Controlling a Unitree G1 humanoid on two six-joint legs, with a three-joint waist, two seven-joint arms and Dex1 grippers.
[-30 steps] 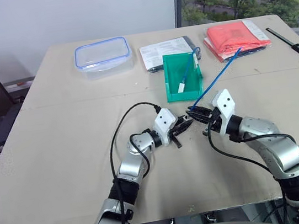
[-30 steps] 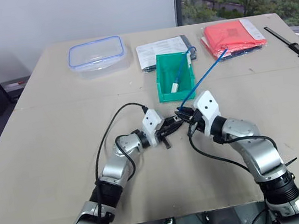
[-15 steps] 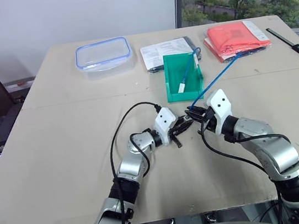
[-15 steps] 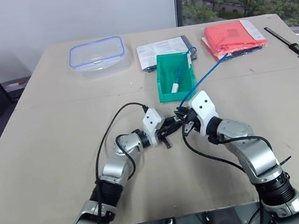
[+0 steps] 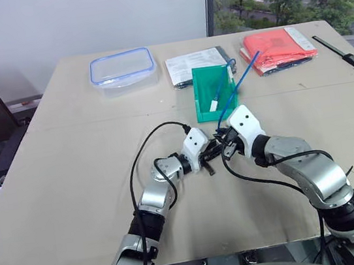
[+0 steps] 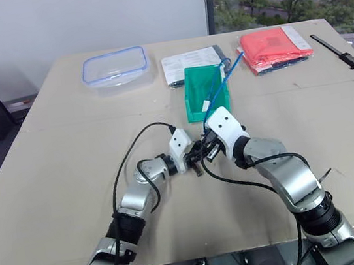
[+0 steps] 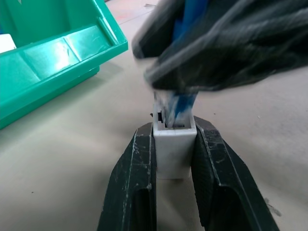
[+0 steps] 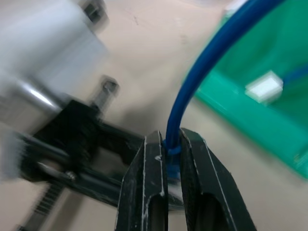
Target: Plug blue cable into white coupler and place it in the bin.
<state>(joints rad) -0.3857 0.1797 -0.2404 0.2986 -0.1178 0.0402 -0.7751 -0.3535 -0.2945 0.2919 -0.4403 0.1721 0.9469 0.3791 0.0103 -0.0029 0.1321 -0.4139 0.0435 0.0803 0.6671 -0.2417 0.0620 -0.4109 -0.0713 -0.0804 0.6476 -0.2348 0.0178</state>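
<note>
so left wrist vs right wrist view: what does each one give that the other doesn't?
Left wrist view: the white coupler clamped between the left gripper jaws, with the plug at its socket mouth. Right wrist view: the right gripper jaws pinching the blue cable just behind the plug, and a second white-ended cable lying in the bin. Both show the green bin on the table.

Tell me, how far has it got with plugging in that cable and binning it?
Done: the left end effector is clamped on the white coupler, and the right end effector is clamped on the blue cable. In hand: the plug end is at the coupler's socket, but whether it is fully seated can't be told. Left: placing the joined pair in the green bin.
</note>
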